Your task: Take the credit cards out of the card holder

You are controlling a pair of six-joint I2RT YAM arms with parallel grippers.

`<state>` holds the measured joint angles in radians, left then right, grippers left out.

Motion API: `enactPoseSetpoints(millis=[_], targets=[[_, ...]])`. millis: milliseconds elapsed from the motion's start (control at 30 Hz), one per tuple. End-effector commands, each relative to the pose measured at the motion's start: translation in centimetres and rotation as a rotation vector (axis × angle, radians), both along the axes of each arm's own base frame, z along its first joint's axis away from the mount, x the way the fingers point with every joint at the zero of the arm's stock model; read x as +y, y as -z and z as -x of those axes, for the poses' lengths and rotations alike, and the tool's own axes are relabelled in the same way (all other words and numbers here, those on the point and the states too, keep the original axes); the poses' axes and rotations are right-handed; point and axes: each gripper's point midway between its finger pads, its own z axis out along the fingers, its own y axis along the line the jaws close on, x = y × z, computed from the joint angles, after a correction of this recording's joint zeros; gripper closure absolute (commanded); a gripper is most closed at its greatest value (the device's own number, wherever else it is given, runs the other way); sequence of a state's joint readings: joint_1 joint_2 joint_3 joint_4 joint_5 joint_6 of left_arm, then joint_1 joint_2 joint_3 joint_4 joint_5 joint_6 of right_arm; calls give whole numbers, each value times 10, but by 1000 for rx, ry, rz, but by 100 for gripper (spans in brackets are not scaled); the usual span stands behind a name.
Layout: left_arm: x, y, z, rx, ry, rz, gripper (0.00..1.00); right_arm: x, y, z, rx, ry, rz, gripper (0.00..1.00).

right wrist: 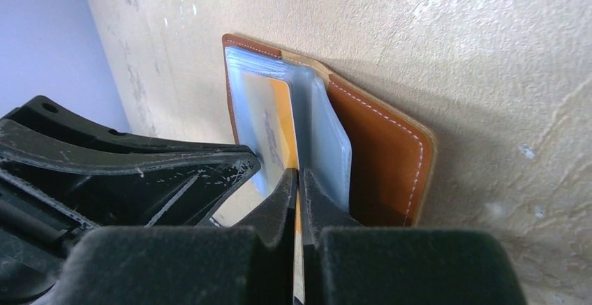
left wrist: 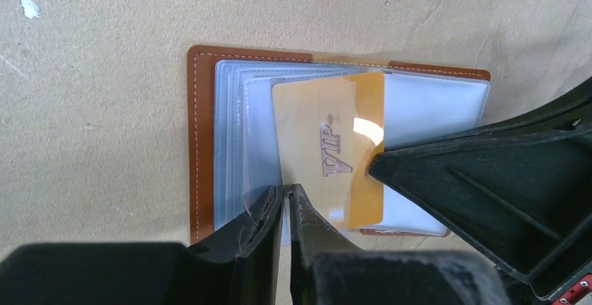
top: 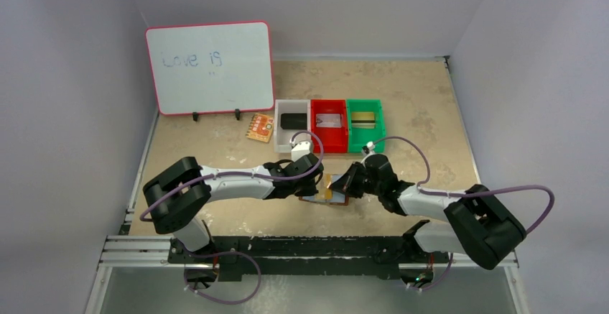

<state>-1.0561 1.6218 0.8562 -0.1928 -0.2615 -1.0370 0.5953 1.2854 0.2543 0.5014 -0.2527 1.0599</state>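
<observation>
White arms (top: 231, 178) with black joints (top: 176, 193), purple cables (top: 503, 189), scuffed black fingers (left wrist: 260, 239), red screw (left wrist: 581, 285) at five o'clock

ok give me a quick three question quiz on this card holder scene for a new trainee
1. True or false: the card holder is closed.
2. Which word is printed on the gold card? A) VISA B) VIP C) GOLD
3. In the top view, what colours are the three bins behind the arms, left to right?

Key
1. False. It lies open, with its clear sleeves showing.
2. B
3. White, red, green
</observation>
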Motion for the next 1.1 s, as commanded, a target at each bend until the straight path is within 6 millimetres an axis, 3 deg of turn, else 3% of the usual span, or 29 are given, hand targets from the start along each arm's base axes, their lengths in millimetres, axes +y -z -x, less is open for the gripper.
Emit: enactPoseSetpoints(millis=[0, 233, 333, 567, 900, 1067], targets=[[26, 23, 4, 23, -30, -131, 91, -10, 1, -8, 0, 72, 42, 100], [23, 21, 3, 15, -19, -117, 91, -12, -2, -8, -5, 80, 44, 100], [19, 21, 6, 21, 3, -102, 92, -4, -11, -8, -41, 43, -9, 100], [18, 29, 12, 44, 23, -116, 94, 11, -13, -6, -39, -7, -87, 88], [23, 33, 13, 49, 5, -134, 97, 13, -15, -9, -51, -10, -136, 77], [23, 33, 13, 49, 5, -136, 98, 15, -18, -8, -58, -26, -145, 84]])
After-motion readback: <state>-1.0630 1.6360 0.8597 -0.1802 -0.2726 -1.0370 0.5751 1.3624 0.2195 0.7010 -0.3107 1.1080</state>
